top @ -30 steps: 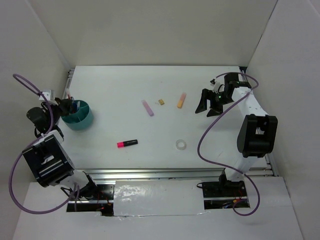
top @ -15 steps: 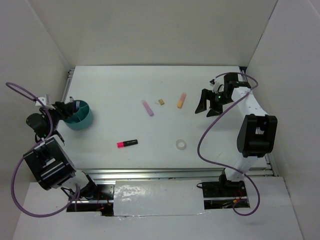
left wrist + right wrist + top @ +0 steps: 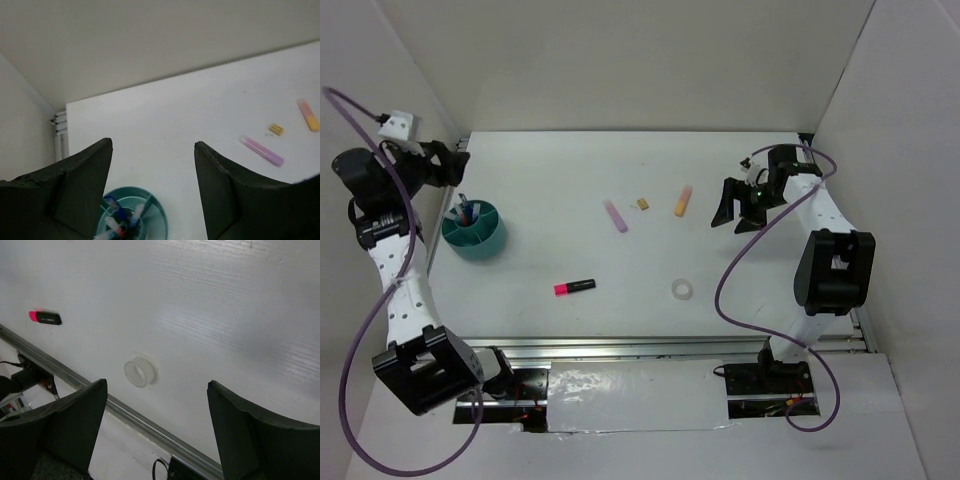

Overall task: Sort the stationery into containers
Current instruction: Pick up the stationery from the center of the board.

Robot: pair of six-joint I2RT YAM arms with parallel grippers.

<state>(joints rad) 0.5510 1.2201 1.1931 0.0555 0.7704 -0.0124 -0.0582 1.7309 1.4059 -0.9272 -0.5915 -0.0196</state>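
The round teal plastic cup (image 3: pixel 475 232) stands by the desk's left edge, with blue and red pens (image 3: pixel 111 204) upright inside. A slim pink marker (image 3: pixel 616 216) lies mid-desk, its long axis running far-left to near-right. The left gripper (image 3: pixel 152 150) and right gripper (image 3: pixel 156 385) both gape empty.

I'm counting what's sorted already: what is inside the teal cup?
A few thin pens with blue and red ends stand in the teal cup. Their lower parts are hidden by its wall, so the count is unclear.

Wht table (image 3: pixel 570 180), wht walls (image 3: pixel 650 60), metal rail (image 3: pixel 620 347) nr front edge
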